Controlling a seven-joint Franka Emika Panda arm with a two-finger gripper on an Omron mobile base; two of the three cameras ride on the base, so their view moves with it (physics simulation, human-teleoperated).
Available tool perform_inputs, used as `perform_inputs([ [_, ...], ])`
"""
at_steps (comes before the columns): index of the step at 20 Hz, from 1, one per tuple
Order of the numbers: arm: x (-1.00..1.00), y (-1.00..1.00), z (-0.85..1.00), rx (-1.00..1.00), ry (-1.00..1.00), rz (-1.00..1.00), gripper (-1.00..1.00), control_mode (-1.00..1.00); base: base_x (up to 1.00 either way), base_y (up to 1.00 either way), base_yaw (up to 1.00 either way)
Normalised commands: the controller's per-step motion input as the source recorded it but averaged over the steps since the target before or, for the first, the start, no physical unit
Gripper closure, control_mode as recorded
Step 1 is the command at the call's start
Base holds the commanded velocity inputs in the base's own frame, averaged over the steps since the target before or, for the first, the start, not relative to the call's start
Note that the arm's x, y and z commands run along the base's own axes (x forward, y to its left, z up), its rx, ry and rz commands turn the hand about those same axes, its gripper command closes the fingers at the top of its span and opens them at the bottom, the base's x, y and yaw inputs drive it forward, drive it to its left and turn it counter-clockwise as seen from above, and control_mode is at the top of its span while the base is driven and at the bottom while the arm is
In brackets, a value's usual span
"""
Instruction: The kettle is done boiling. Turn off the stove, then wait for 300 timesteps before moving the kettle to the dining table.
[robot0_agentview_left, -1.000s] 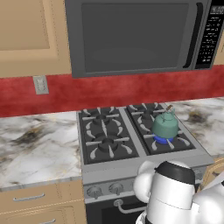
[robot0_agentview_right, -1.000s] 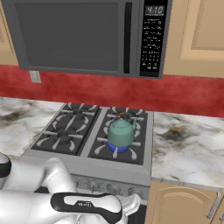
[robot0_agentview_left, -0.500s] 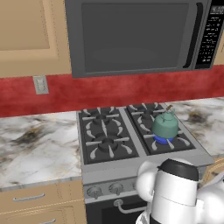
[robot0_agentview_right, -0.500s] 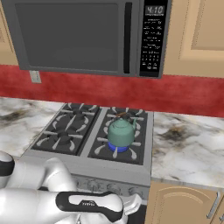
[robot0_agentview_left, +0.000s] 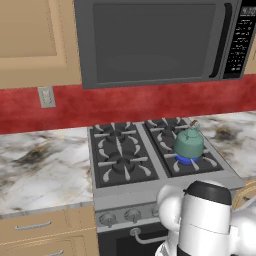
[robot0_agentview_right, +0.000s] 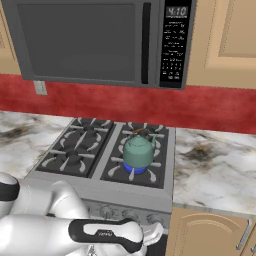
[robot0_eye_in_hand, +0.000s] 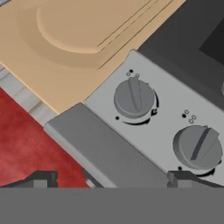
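Nothing on the stove moves since the earlier frames; only the arm shifts slightly in front of it. The kettle sits on the front right burner, over a blue flame. The end effector is open, close before two round knobs on the front panel.

kettle: teal, upright, front-right burner | stove: blue flame lit

Two round grey knobs sit on the stove panel; tan cabinet door beside (fingertips spread wide).
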Motion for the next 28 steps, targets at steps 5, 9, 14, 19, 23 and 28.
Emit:
perform_inputs([
  [5,0.16,0.00,-0.06,0.00,0.00,-0.01,-1.00,-1.00,0.00,0.00,0.00],
  [9,0.14,0.00,-0.08,0.00,0.00,0.00,-1.00,-1.00,0.00,0.00,0.00],
  [14,0.06,0.00,-0.13,0.00,0.00,0.00,-1.00,-1.00,0.00,0.00,0.00],
  [19,0.04,0.00,-0.12,0.00,0.00,0.00,-1.00,-1.00,0.00,0.00,0.00],
  [23,0.04,-0.02,-0.10,0.00,0.00,0.00,-1.00,-1.00,0.00,0.00,0.00],
  [28,0.04,-0.05,-0.07,0.00,0.00,0.00,-1.00,-1.00,0.00,0.00,0.00],
])
